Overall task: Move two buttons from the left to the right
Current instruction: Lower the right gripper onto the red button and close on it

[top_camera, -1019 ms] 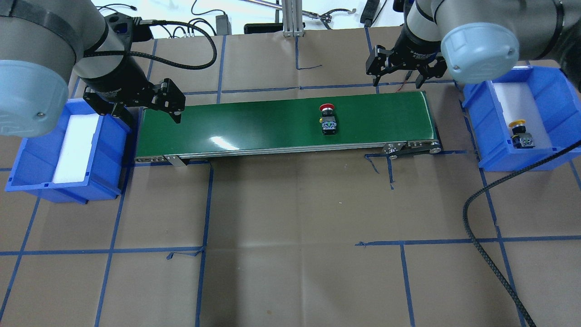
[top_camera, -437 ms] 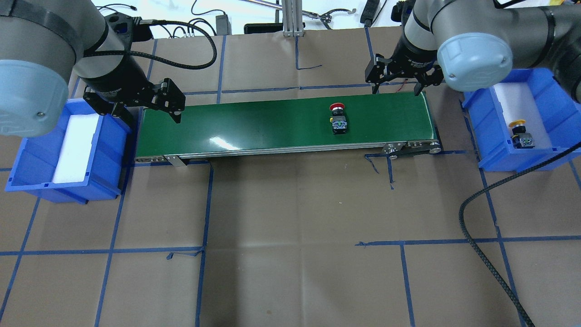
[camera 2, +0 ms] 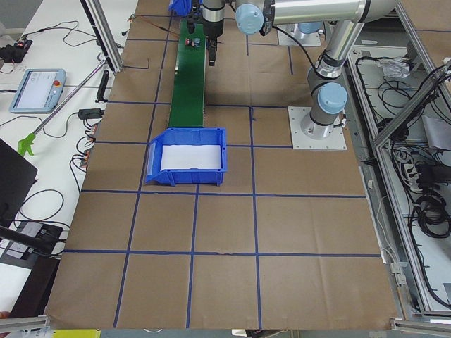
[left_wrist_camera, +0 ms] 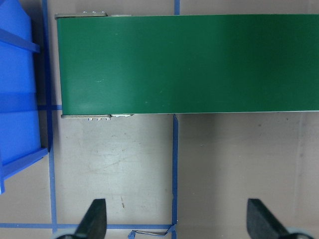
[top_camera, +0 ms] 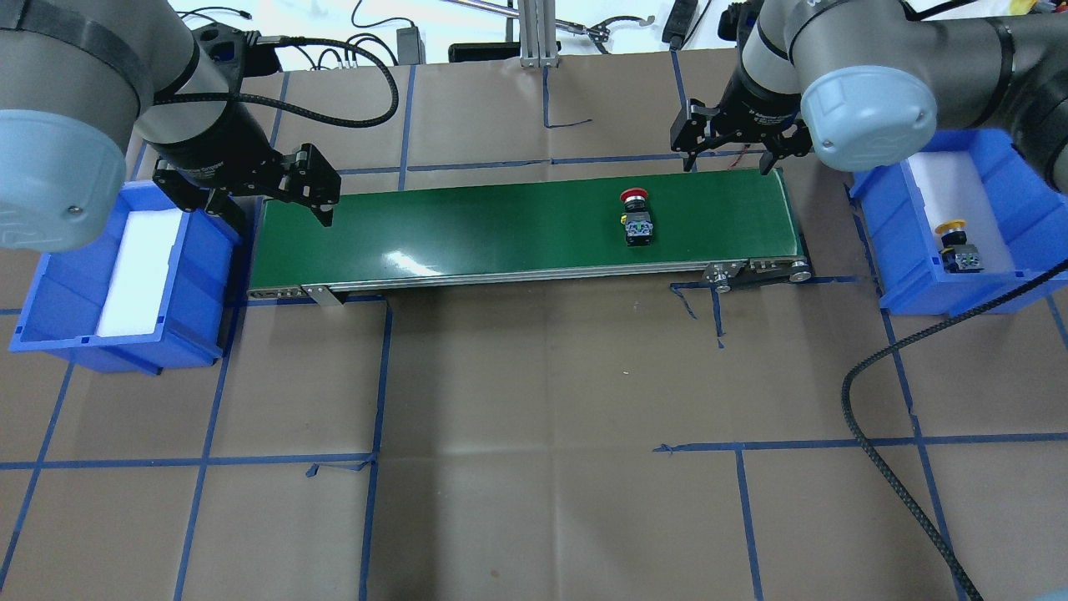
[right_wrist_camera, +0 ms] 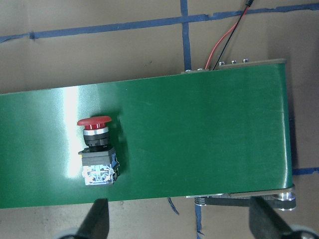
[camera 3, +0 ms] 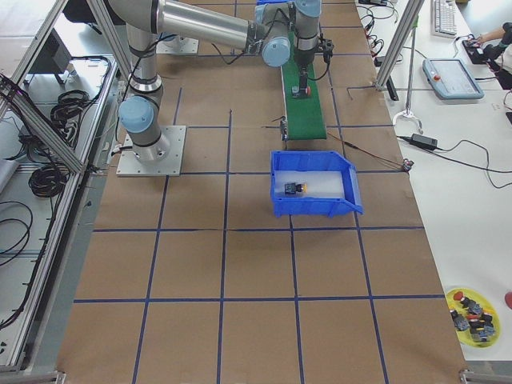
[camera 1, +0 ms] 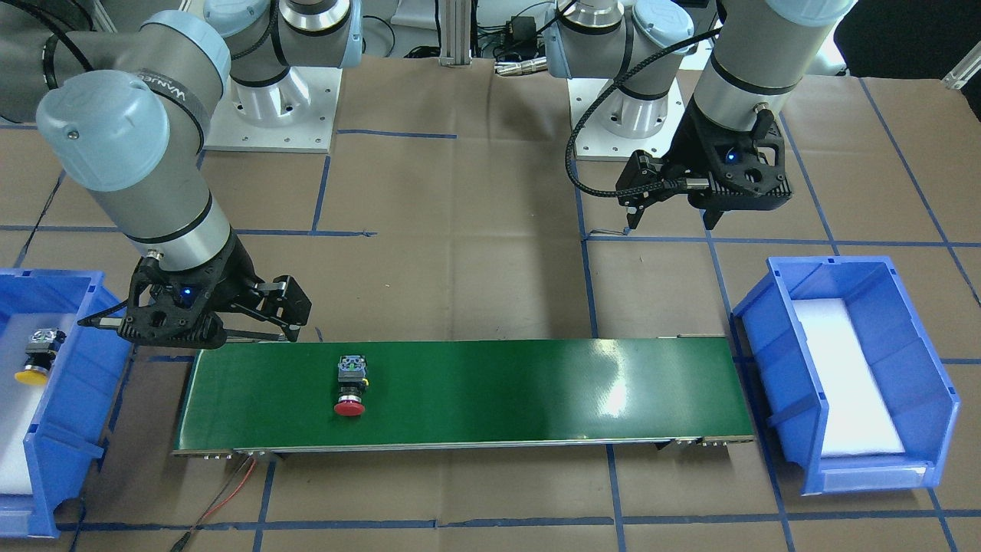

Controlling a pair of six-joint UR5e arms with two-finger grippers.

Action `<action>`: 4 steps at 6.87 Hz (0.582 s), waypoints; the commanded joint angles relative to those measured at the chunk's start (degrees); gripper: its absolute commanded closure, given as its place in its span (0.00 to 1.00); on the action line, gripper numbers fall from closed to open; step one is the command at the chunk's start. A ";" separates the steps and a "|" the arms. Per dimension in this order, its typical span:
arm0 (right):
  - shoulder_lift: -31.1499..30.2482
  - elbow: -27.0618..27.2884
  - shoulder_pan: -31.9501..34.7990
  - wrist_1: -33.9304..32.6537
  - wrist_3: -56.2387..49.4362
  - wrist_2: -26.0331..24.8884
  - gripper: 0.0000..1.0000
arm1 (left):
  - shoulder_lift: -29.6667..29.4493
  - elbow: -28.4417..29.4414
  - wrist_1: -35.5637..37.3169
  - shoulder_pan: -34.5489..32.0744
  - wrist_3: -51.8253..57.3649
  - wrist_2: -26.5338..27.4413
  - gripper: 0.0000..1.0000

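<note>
Red-capped black-and-grey push-button switch (top_camera: pixel 637 219): lying on its side on green conveyor belt (top_camera: pixel 467 229), right portion | yellow-capped push-button switch (top_camera: pixel 955 246): inside right blue plastic bin (top_camera: pixel 1030 200) | left gripper (camera 1: pixel 670 221): jaws wide, empty, raised near belt's left end | right gripper (top_camera: pixel 727 164): jaws wide, empty, raised near belt's right end.

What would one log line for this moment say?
red button on conveyor belt toward right end | yellow button in right bin | left gripper open, empty | right gripper open, empty
</note>
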 commanded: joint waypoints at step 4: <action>0.74 6.56 0.09 -11.16 0.23 0.09 0.01 | 0.00 0.00 0.00 -0.09 -0.09 -0.09 0.00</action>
